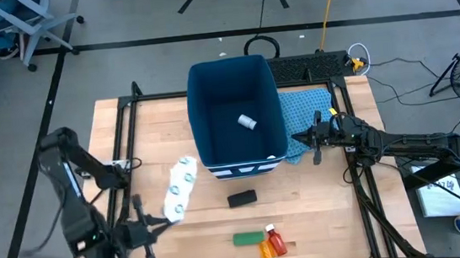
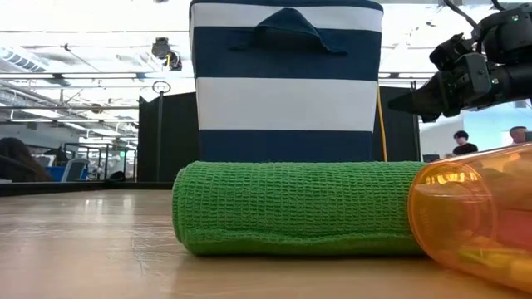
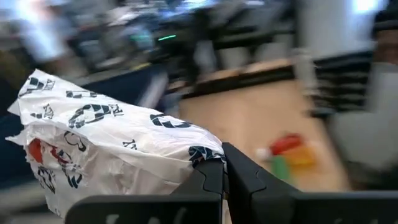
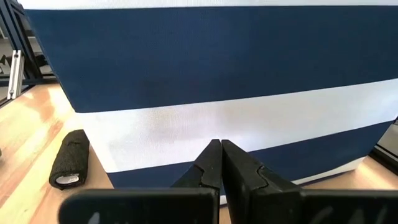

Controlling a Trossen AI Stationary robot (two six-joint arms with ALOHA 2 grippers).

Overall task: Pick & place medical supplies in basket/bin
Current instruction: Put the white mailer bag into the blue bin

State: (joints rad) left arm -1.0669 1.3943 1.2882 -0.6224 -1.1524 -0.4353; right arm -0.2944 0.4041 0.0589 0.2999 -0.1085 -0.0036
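Note:
The dark blue bin [image 1: 209,89] with white stripes stands at the table's middle far side, and a small white bottle [image 1: 247,122] lies inside it. My left gripper [image 1: 156,227] is at the near left, shut on the white patterned packet [image 1: 179,185]. The black oblong piece [image 1: 242,199] lies in front of the bin. The green roll [image 1: 247,238] and the orange and red bottles [image 1: 272,244] lie near the near edge. My right gripper [image 1: 314,145] is shut and hovers to the right of the bin, facing its striped wall [image 4: 211,93]. My left gripper pinches the white packet by its near end [image 3: 202,155] between the two shut fingers. The fingers come level from the table's near left side. The packet [image 3: 106,140] sticks out past the fingertips toward the bin, crumpled. Whether its far end rests on the table cannot be told.
A light blue cloth [image 1: 308,103] lies to the right of the bin, under my right arm. Black frame rails [image 1: 129,130] run along the table's left and right sides. Bare wood [image 1: 331,212] shows at the near right. Cables lie beyond the far edge.

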